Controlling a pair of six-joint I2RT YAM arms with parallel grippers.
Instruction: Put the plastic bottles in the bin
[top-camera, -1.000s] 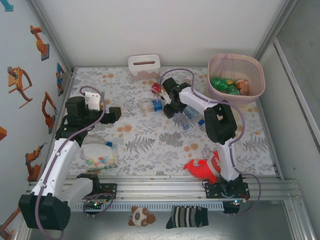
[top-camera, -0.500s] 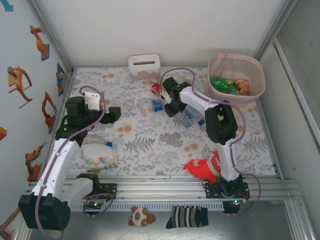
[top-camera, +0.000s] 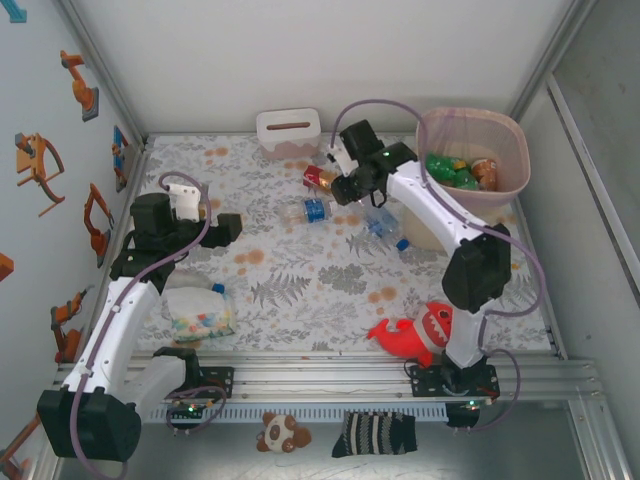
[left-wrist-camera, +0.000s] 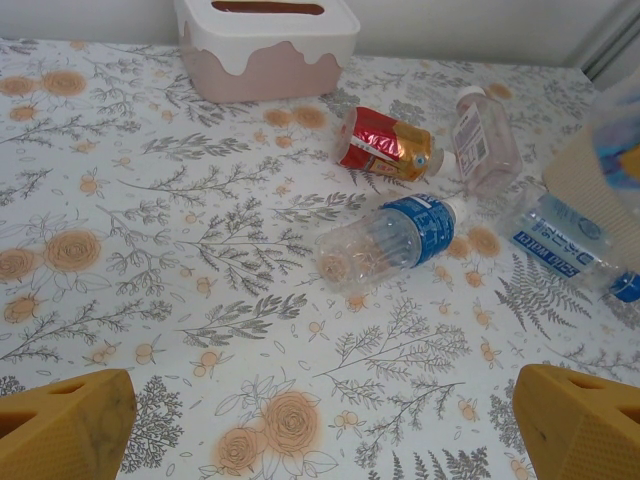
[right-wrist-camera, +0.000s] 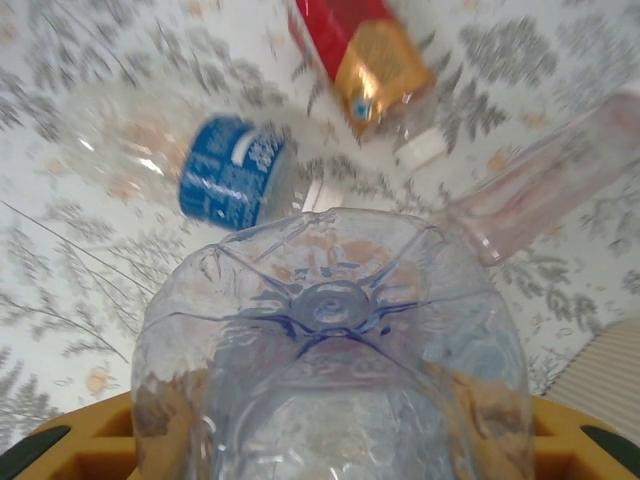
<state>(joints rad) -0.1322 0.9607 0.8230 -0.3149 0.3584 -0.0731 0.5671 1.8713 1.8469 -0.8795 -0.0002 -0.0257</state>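
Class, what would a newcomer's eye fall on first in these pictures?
A clear bottle gripped in the right arm's fingers, held above the flowered table. Next, the pink-lined bin in the far right corner with green bottles inside, and the red toy shark near the front edge.

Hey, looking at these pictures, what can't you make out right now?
Right wrist view: the held clear bottle faces base-first, so its own body hides its cap and label.
Top view: the count of bottles in the bin; they overlap and the wall covers some.
Left wrist view: the water bottle at the right runs off the picture edge.
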